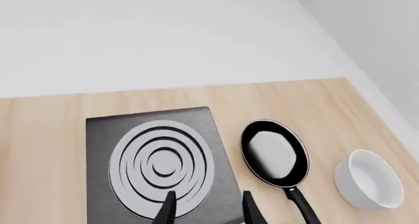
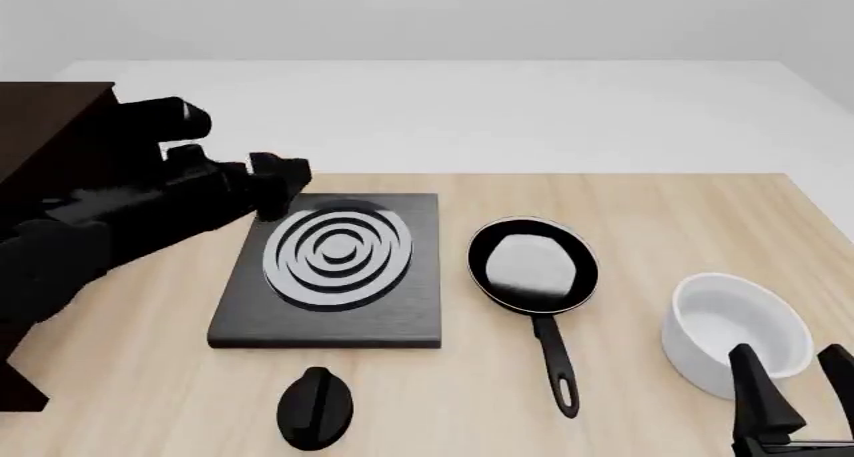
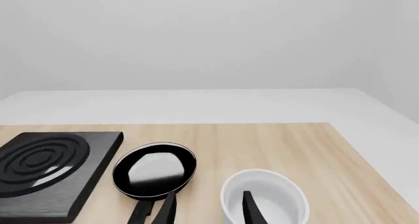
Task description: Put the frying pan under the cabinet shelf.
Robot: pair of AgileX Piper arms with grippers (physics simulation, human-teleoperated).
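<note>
The frying pan (image 2: 531, 265) lies flat on the wooden table to the right of the stove plate, its long handle pointing toward the near edge. It also shows in the left wrist view (image 1: 275, 154) and the right wrist view (image 3: 155, 170). The dark cabinet shelf (image 2: 60, 107) stands at the far left, mostly hidden behind my left arm. My left gripper (image 2: 283, 182) (image 1: 208, 209) hovers open over the stove plate's far left corner, holding nothing. My right gripper (image 2: 790, 365) (image 3: 208, 209) is open at the near right, just in front of the bowl, with nothing between its fingers.
A black square stove plate (image 2: 334, 267) with silver rings lies between cabinet and pan. A white bowl (image 2: 734, 332) sits right of the pan's handle. A small black knob (image 2: 315, 407) rests near the front edge. The table's far edge runs just behind the stove plate.
</note>
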